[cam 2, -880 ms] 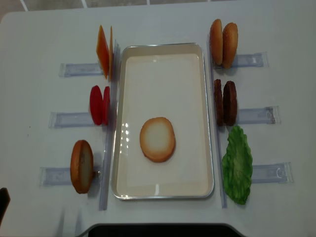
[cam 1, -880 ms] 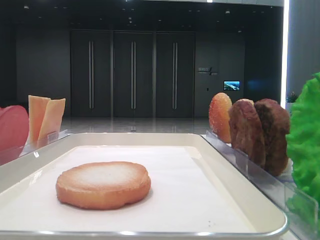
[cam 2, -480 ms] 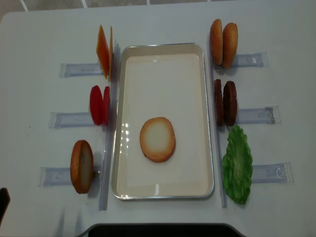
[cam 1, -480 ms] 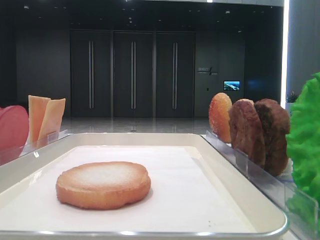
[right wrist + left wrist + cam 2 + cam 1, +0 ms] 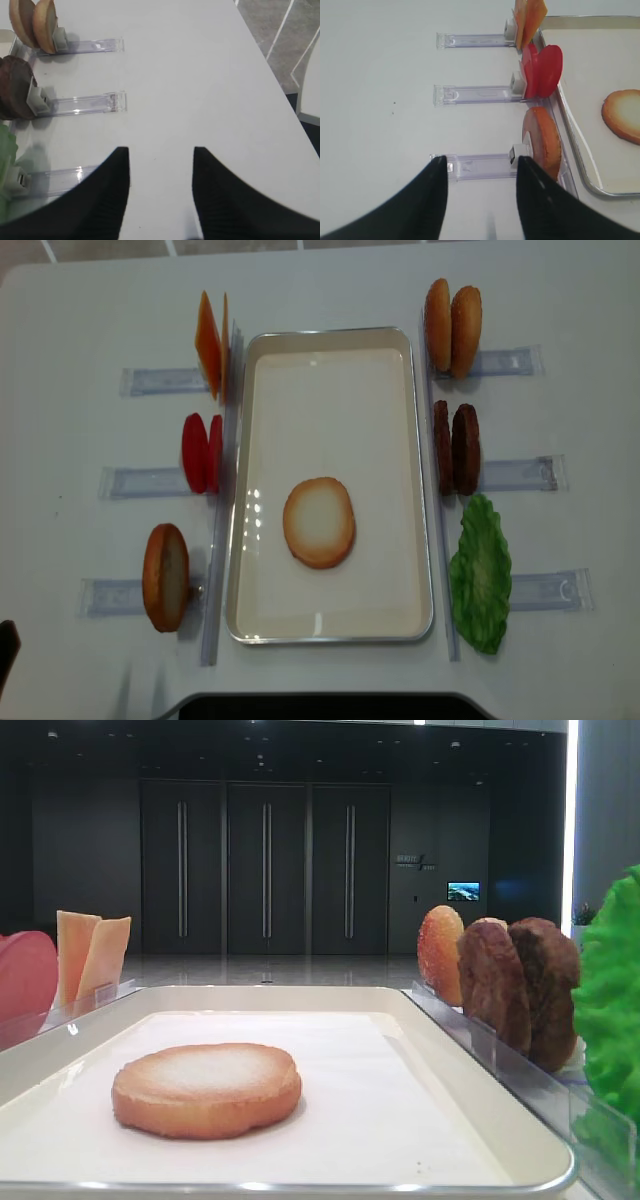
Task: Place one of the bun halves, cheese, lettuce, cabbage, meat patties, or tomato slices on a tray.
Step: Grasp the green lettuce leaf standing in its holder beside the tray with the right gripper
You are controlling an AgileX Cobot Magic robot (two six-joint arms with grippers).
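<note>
One bun half (image 5: 319, 522) (image 5: 206, 1088) lies flat, pale face up, on the cream tray (image 5: 330, 338). Another bun half (image 5: 165, 577) (image 5: 543, 142) stands in the near left rack, and two more (image 5: 452, 328) (image 5: 35, 22) stand at the far right. Cheese (image 5: 210, 344) (image 5: 530, 17) and tomato slices (image 5: 201, 452) (image 5: 542, 70) stand left of the tray. The meat patties (image 5: 456, 448) (image 5: 15, 87) stand on the right. Beside them is a green leafy clump (image 5: 481, 573); lettuce or cabbage, I cannot tell. My left gripper (image 5: 481, 159) and right gripper (image 5: 161, 149) are open and empty over bare table.
Clear plastic racks (image 5: 520, 475) (image 5: 475, 95) stick out sideways from both long sides of the tray. The white table's right edge (image 5: 280, 85) drops to the floor. A dark edge (image 5: 320, 705) borders the table at the front.
</note>
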